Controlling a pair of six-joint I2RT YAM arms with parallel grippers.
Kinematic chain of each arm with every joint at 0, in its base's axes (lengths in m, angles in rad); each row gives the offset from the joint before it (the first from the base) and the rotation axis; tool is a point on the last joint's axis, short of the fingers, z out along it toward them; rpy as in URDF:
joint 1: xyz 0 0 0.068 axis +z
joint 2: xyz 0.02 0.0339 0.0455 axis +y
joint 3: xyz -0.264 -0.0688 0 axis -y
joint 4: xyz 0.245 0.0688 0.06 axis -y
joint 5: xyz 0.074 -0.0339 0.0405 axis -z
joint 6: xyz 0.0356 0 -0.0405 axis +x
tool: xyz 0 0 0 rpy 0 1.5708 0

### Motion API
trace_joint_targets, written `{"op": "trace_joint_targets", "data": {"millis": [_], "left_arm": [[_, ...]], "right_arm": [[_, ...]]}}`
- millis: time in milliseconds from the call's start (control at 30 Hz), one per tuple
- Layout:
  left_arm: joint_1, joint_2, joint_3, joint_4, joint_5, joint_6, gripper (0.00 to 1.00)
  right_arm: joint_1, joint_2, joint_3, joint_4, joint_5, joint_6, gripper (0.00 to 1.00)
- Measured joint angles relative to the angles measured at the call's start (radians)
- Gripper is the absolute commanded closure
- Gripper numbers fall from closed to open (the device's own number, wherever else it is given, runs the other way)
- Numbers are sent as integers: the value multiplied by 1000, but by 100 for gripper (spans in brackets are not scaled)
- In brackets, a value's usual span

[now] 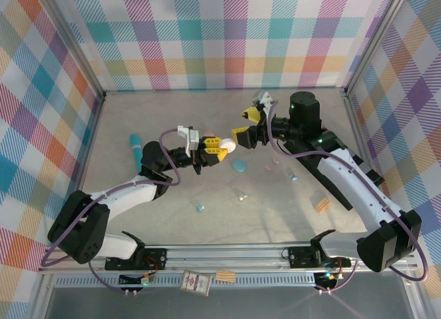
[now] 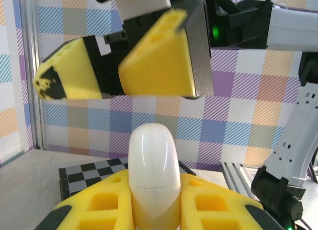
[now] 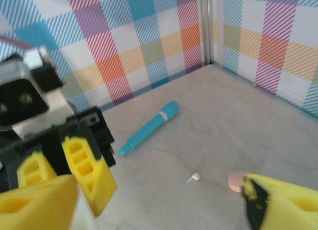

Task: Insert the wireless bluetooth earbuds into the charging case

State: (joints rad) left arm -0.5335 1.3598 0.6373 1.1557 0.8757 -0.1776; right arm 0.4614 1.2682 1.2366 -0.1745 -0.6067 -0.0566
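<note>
My left gripper (image 1: 218, 147) (image 2: 155, 195) is shut on a white pebble-like charging case (image 1: 227, 145) (image 2: 153, 170), lid closed, held upright above the table. Just past the case, my right gripper (image 1: 246, 125) (image 3: 159, 205) stands open, its yellow fingers (image 2: 159, 61) spread above and beyond it without touching. Loose earbuds lie on the table: a white one (image 3: 194, 177), two pale pink ones (image 1: 270, 167), and teal ones (image 1: 293, 176) (image 1: 200, 207). A teal case (image 1: 239, 165) sits below the grippers, and a pink case (image 3: 237, 181) lies near the white earbud.
A long teal-blue cylinder (image 1: 136, 149) (image 3: 149, 126) lies at the left of the table. A small tan block (image 1: 322, 204) rests beside the right arm. Plaid walls close in the back and both sides.
</note>
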Motion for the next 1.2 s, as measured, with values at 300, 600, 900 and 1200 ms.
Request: {"op": "trace_joint_targets", "data": {"millis": [300, 600, 900, 1200], "left_arm": [[-1, 1, -44, 0, -32, 139, 94], [-2, 70, -16, 72, 36, 84, 97], [-18, 52, -11, 75, 66, 61, 97], [-29, 39, 5, 33, 66, 62, 97]], "right_arm": [[-3, -75, -30, 23, 82, 146, 3], [52, -104, -29, -177, -88, -127, 26], [62, 30, 78, -353, -114, -346, 43], [66, 62, 104, -420, -185, -428, 66]]}}
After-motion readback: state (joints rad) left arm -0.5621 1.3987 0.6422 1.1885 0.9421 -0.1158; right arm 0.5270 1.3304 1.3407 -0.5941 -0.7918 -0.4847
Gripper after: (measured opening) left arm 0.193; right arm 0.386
